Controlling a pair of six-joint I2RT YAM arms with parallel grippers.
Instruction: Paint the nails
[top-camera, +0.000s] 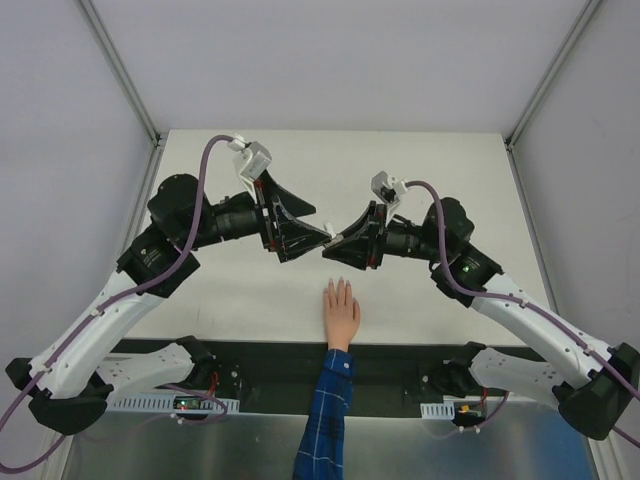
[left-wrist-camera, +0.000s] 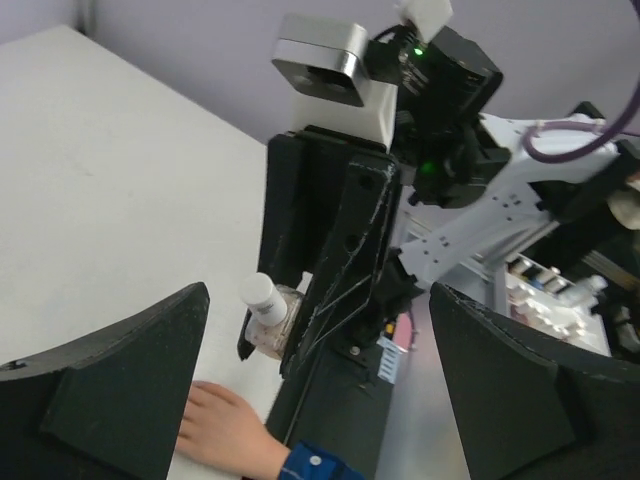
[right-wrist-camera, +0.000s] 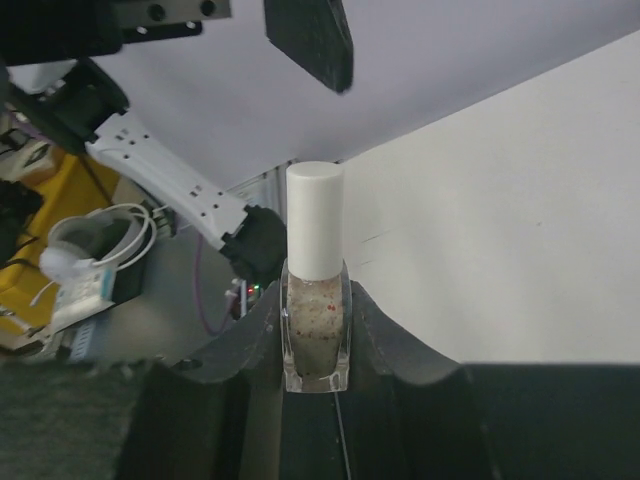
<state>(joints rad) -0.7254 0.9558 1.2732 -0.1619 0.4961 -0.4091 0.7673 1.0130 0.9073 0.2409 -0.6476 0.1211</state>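
A flesh-coloured mannequin hand (top-camera: 341, 308) lies palm down near the table's front edge, its blue plaid sleeve (top-camera: 325, 420) trailing toward me. The nails at its fingertips (top-camera: 339, 285) are too small to make out. Above the fingertips my right gripper (top-camera: 340, 245) is shut on a small whitish polish bottle (right-wrist-camera: 315, 315) with its white cap (right-wrist-camera: 315, 220) on. My left gripper (top-camera: 322, 224) stands wide open facing the bottle (left-wrist-camera: 268, 318), and nothing lies between its fingers (left-wrist-camera: 110, 390). The hand (left-wrist-camera: 225, 432) shows low in the left wrist view.
The white table (top-camera: 240, 295) runs back to a pale wall, with metal frame posts (top-camera: 125, 75) at both rear corners. A black base rail (top-camera: 400, 365) runs along the near edge. One left finger (right-wrist-camera: 310, 40) hangs above the cap in the right wrist view.
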